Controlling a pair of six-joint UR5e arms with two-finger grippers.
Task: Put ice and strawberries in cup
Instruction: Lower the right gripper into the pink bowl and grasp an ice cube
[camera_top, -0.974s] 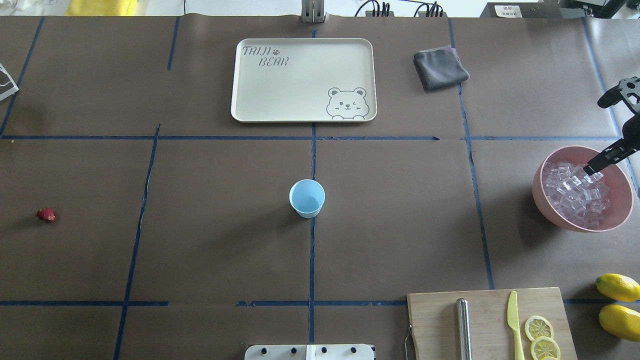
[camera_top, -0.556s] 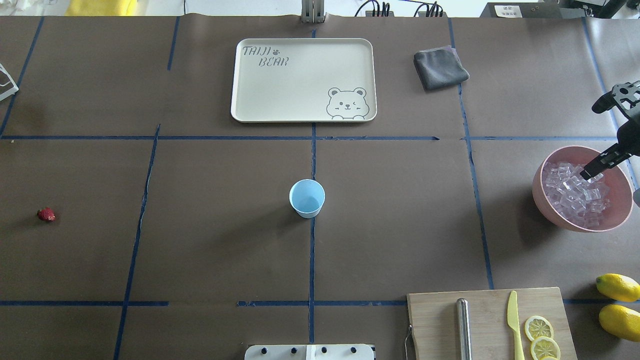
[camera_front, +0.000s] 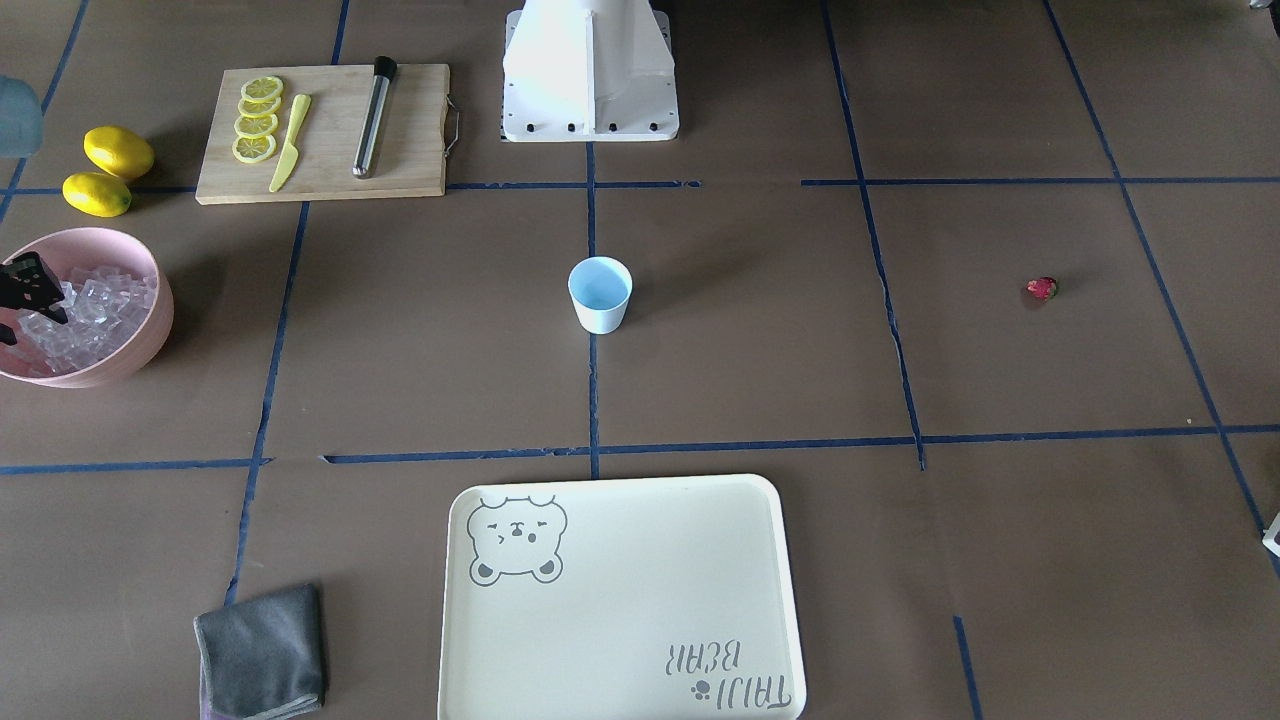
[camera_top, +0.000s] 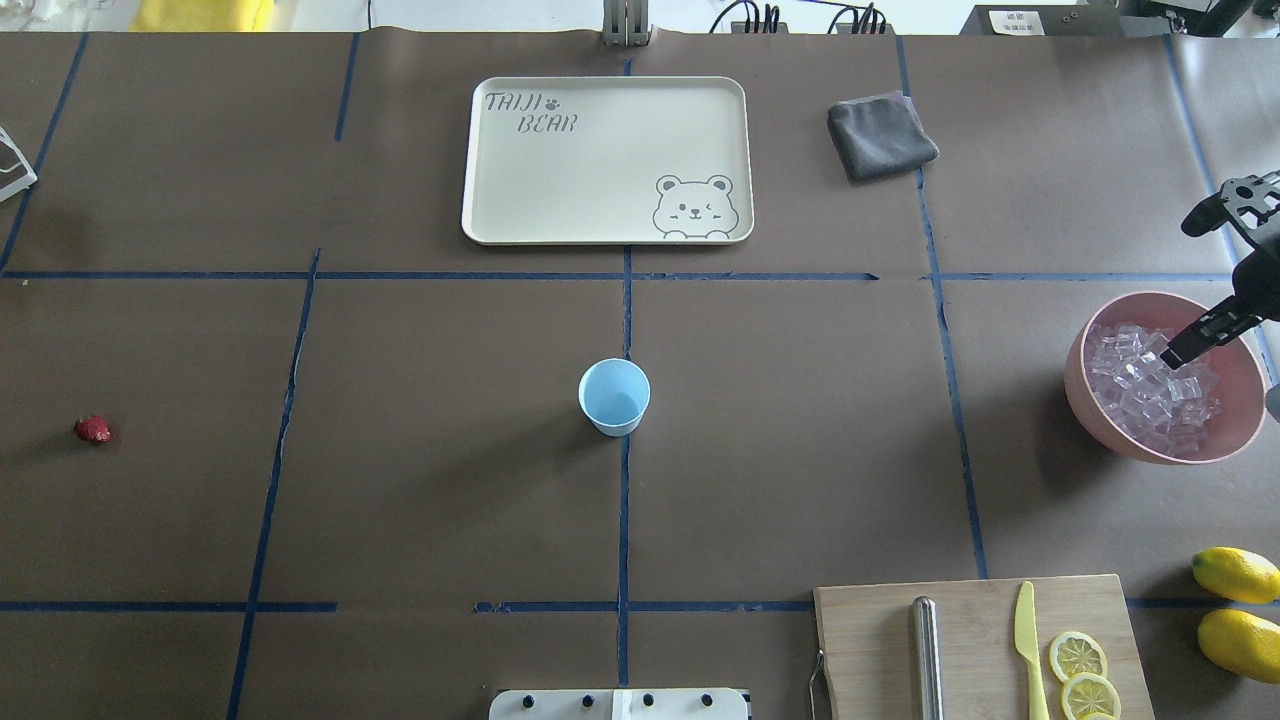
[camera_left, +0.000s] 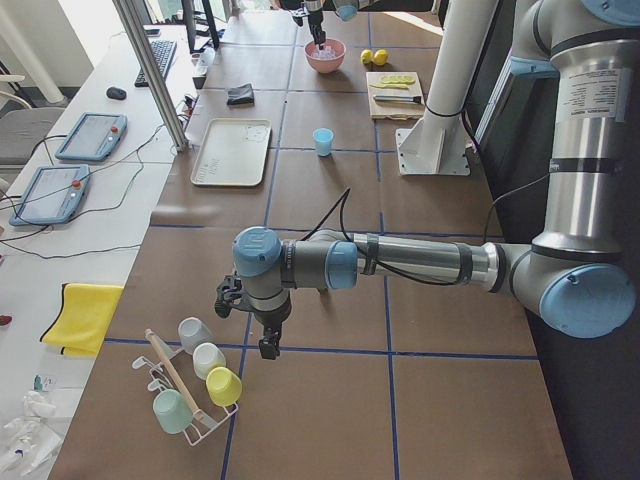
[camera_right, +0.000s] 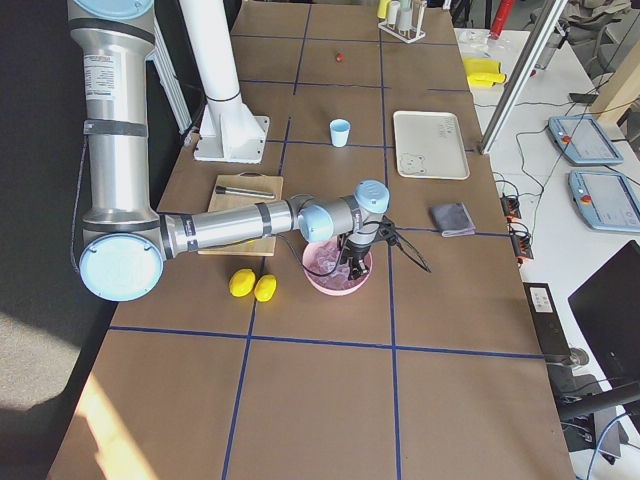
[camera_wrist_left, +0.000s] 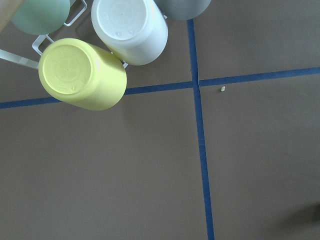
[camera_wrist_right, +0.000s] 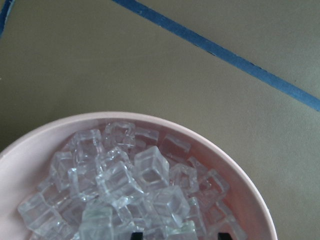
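Observation:
The cup (camera_top: 614, 396), pale blue outside and inside, stands upright at the table's centre. One small red strawberry (camera_top: 92, 429) lies alone far to the left. A pile of clear ice (camera_top: 1140, 390) fills the pink bowl (camera_top: 1075, 370) at the right edge. My right gripper (camera_top: 1178, 350) hangs over that bowl. In the right wrist view its fingertips (camera_wrist_right: 135, 234) show spread apart at the bottom edge, just at the ice (camera_wrist_right: 135, 180), so it is open. My left gripper (camera_left: 265, 335) shows only in the exterior left view, beside a cup rack. I cannot tell whether it is open or shut.
A cream tray (camera_top: 607, 160) and a grey cloth (camera_top: 880, 135) lie at the far side. A cutting board (camera_top: 980, 650) with a metal rod, a yellow knife and lemon slices sits near right, beside two lemons (camera_top: 1237, 573). The cup rack (camera_left: 190, 385) holds several cups.
My right gripper has shifted a little toward the near side of the bowl, its tip closer over the ice. The cup and the strawberry have not moved.

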